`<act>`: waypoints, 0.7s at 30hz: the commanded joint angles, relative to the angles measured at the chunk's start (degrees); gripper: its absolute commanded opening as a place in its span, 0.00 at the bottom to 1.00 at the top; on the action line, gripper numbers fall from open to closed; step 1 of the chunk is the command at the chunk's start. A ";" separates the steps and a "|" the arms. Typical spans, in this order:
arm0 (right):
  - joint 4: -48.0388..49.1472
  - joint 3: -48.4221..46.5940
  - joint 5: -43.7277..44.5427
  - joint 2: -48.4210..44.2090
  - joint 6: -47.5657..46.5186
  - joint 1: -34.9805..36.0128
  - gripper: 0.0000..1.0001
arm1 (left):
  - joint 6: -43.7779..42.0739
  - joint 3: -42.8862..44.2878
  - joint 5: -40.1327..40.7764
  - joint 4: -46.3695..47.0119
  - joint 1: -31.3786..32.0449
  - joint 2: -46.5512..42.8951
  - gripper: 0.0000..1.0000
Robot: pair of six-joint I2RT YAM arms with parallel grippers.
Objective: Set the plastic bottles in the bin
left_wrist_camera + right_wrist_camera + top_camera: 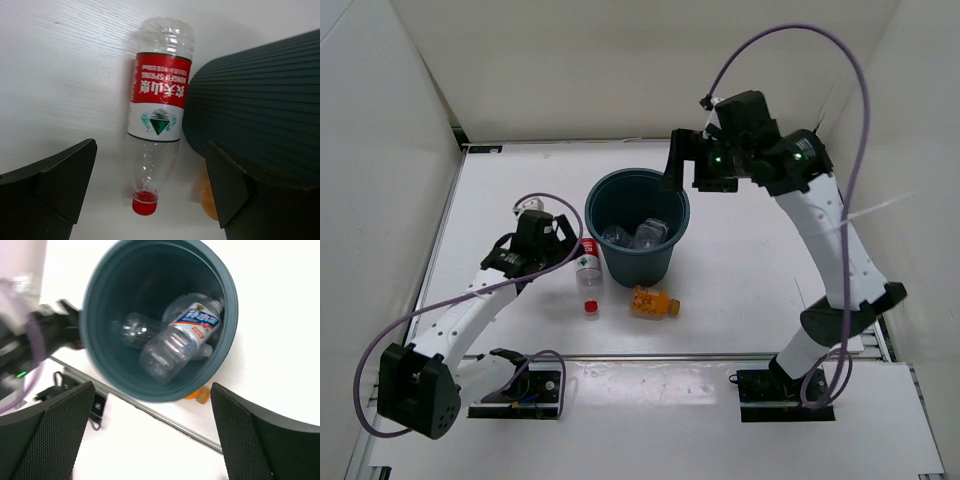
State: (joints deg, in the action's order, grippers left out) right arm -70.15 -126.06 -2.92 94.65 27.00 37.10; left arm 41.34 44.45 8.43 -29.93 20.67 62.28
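**Red bottle sits between the left tool's fingers, hard by the bin**

The red bottle (157, 115) lies flat on the bench (520, 190), just left of the bin (640, 262). It is touching the bin's wall or nearly so; we cannot tell which. Its long axis runs alongside the bin, with the red cap toward the robot's side. The orange bottle (653, 301) lies on its side just beside the bin, on the robot's side of it. Inside the bin we see clear bottles (180, 342), at least two.

The left tool (150, 147) is the nearer one. It hangs over the red bottle, spread wide and empty, with one finger on either side, so its closing line crosses the long axis. We judge that the descent turns on the bin-side finger fitting into the narrow gap by the bin's wall. The right tool (150, 385) hovers above the bin's mouth, also wide and holding nothing.
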 commanded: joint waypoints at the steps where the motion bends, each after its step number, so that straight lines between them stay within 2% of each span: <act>1: 1.16 0.55 -1.39 -0.78 0.07 0.16 1.00 | -6.35 -0.59 -7.54 6.37 -0.28 3.54 1.00; 6: -0.51 0.99 -1.39 -1.58 -0.46 0.16 1.00 | -10.05 -0.59 -11.58 8.84 -0.28 10.66 1.00; 10: -1.22 2.65 -0.69 -3.59 -2.21 0.16 1.00 | -10.15 -2.78 -9.49 10.86 0.25 13.04 1.00; 14: -1.22 5.03 0.72 -5.44 -2.22 -0.45 1.00 | -8.74 -4.10 -8.34 12.09 0.25 15.67 0.91; 21: -1.74 6.09 0.72 -5.44 -2.22 -1.59 1.00 | -8.82 -5.16 -7.20 12.09 0.25 14.45 0.77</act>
State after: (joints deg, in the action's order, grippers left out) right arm -71.72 -120.09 -2.76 91.15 26.20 36.03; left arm 32.97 40.01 0.19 -18.74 20.75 78.32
